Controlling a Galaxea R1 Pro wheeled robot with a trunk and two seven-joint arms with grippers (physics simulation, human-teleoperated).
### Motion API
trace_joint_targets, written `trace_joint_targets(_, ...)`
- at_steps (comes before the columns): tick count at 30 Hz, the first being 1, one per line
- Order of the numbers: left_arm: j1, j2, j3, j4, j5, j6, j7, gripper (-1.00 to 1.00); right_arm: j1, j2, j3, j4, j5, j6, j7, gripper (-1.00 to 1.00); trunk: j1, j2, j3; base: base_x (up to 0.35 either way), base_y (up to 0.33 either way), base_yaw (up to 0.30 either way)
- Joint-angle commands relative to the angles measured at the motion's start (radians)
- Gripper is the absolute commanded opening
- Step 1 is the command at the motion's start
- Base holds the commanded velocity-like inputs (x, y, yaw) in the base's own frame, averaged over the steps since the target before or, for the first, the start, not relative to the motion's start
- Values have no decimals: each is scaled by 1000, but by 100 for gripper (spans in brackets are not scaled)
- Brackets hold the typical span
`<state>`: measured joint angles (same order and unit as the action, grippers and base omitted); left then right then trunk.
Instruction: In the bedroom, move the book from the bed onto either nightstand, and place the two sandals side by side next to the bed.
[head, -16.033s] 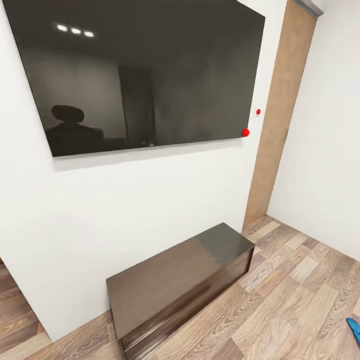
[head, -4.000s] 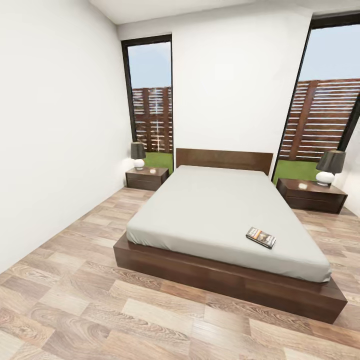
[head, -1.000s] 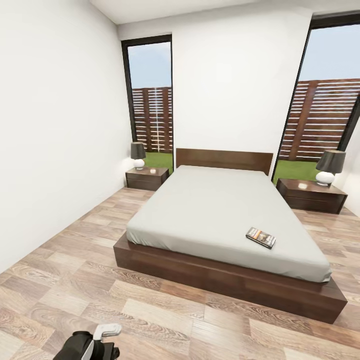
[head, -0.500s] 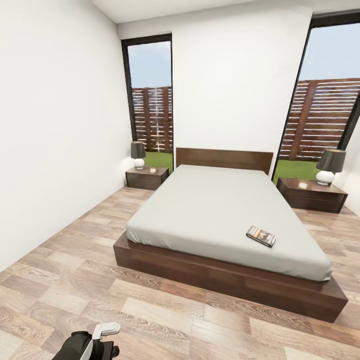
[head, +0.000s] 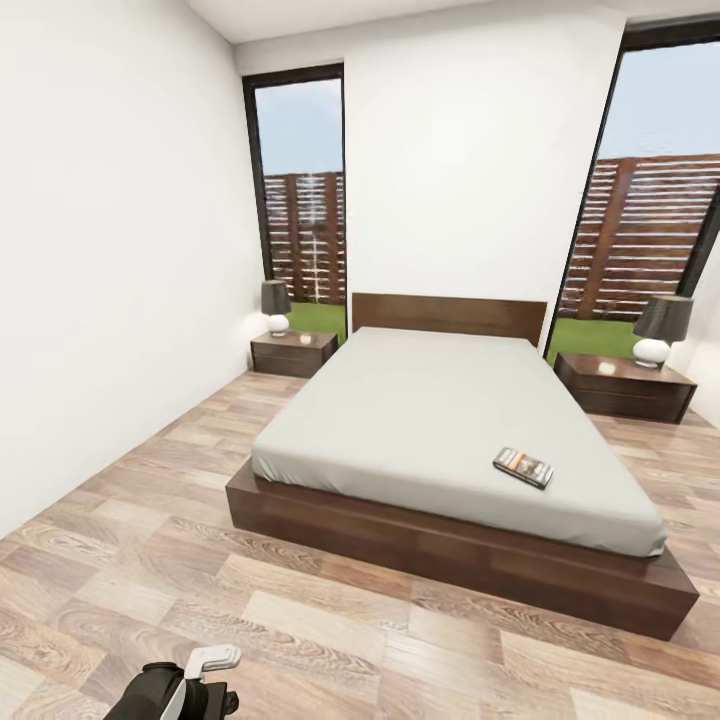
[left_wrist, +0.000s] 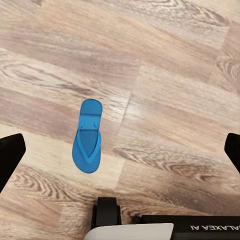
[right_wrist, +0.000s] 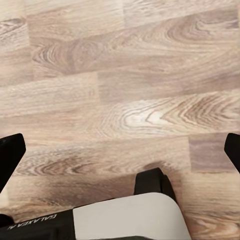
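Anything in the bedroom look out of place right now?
Two things: the book lies askew near the foot of the bed, and one blue sandal lies alone on the wood floor under the left gripper.

This is a bedroom in a home. A large low bed with a plain grey mattress, a dark wooden frame and a flat headboard stands against the far white wall. On each side of it sits a low dark nightstand carrying a small lamp with a dark shade. Tall dark-framed windows show a slatted fence and grass outside. The floor is wood plank. A paperback book lies on the mattress, and a blue flip-flop lies on the planks.
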<state>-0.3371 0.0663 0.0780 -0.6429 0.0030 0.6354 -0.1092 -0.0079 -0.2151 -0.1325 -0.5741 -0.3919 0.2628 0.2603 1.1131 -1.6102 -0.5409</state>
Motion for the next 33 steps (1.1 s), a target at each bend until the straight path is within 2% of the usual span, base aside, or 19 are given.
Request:
trace_joint_targets(1,0,0,3,-2,0,5,-4,100,-1,0,-4,-1,-6,7,4,100,4,-8,-4,0,0,0)
trace_joint_targets(9,0,0,3,-2,-1,0,-5,100,-1,0,-4,-1,-6,7,4,100,35,-64,-29,0,0,0)
trace_joint_targets(17,0,0,3,-2,-2,-50,-3,100,-1,0,-4,-1,-5,7,4,100,65,-120,-54,0,0,0)
trace_joint_targets(33,0,2,6,-1,-5,-58,4,100,0,0,-4,-1,-5,7,4,100,127,-232,-105,0,0,0)
